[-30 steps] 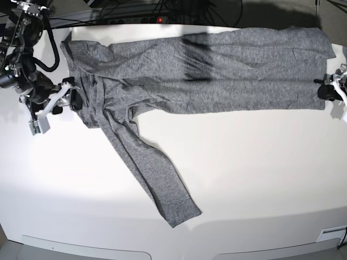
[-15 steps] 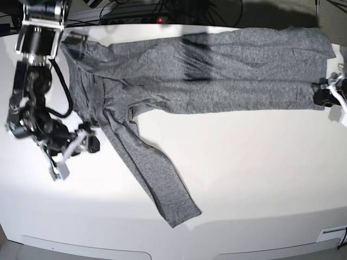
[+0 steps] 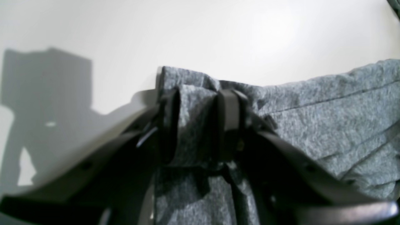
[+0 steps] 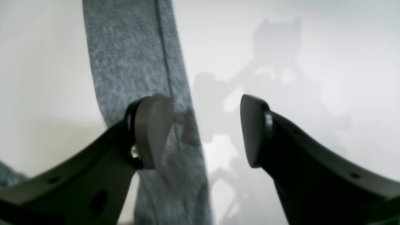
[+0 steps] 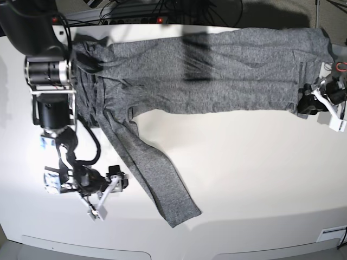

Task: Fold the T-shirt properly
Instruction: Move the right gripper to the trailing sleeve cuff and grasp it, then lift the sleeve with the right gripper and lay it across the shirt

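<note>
Base view shows the T-shirt (image 5: 217, 67) mostly unfolded: left gripper (image 3: 197, 125) pinches its corner, right gripper (image 4: 206, 131) gapes empty beside the sleeve (image 4: 137, 62).

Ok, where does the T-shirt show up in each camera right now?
Base: T-shirt spread across the table's far side, sleeve running down toward the near edge.
Left wrist: its edge bunched between the left gripper's jaws.
Right wrist: a grey strip beneath the open right gripper.
Shared landmark: the white table.
</note>
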You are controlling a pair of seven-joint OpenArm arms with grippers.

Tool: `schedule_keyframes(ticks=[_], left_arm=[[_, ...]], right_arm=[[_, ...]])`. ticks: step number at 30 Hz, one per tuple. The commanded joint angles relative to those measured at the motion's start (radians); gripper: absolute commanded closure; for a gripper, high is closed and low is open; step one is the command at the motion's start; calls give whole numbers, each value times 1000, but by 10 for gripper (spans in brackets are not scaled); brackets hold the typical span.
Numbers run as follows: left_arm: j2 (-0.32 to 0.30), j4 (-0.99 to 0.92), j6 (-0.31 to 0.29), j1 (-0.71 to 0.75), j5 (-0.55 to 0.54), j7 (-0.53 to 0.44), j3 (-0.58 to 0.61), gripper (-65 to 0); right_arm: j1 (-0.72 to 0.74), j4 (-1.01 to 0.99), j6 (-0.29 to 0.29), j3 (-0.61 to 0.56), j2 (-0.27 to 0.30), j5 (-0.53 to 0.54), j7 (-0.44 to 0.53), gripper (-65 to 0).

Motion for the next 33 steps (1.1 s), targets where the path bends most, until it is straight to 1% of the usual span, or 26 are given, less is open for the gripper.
schedule_keyframes(ticks=[1, 2, 4, 9, 11, 13, 15, 16, 18, 22, 24, 26, 27, 31, 32, 33], left_arm=[[-18, 6, -2, -5, 12, 15, -2, -201], [-18, 6, -2, -5, 13, 16, -2, -201], [-17, 6, -2, -5, 12, 15, -2, -201], [-18, 6, -2, -5, 12, 16, -2, -201], [-18, 6, -2, -5, 12, 16, -2, -201], [-18, 6, -2, -5, 12, 16, -2, -201], [-18, 6, -2, -5, 12, 16, -2, -201], [-18, 6, -2, -5, 12, 16, -2, -201], [-18, 6, -2, -5, 12, 16, -2, -201], [-18, 6, -2, -5, 12, 15, -2, -201], [-18, 6, -2, -5, 12, 15, -2, -201], [-18, 6, -2, -5, 12, 16, -2, -201], [-18, 6, -2, -5, 12, 15, -2, -201], [-18, 6, -2, -5, 12, 15, -2, -201], [-18, 6, -2, -5, 12, 15, -2, -201], [-18, 6, -2, -5, 12, 15, -2, -201]], right_arm=[[48, -24, 3, 2, -10, -21, 38, -376], [61, -64, -5, 2, -27, -51, 66, -376], [80, -142, -51, 2, -57, -105, 117, -376], [98, -278, -90, 2, -109, -254, 255, -376], [98, -310, -107, 2, -126, -290, 275, -376], [97, -327, -109, 2, -140, -313, 275, -375], [97, -332, -116, 2, -144, -315, 272, -375], [97, -332, -120, 2, -145, -315, 267, -364], [97, -332, -122, 2, -145, -315, 259, -317], [92, -332, -122, 2, -144, -316, 250, -190], [89, -332, -122, 2, -144, -318, 248, -104], [89, -332, -122, 2, -145, -341, 253, -19], [89, -332, -122, 2, -145, -349, 257, 0], [98, -326, -114, 2, -151, -359, 272, 0], [101, -319, -92, 2, -158, -360, 260, 0], [101, -307, -51, 2, -167, -360, 239, 0]])
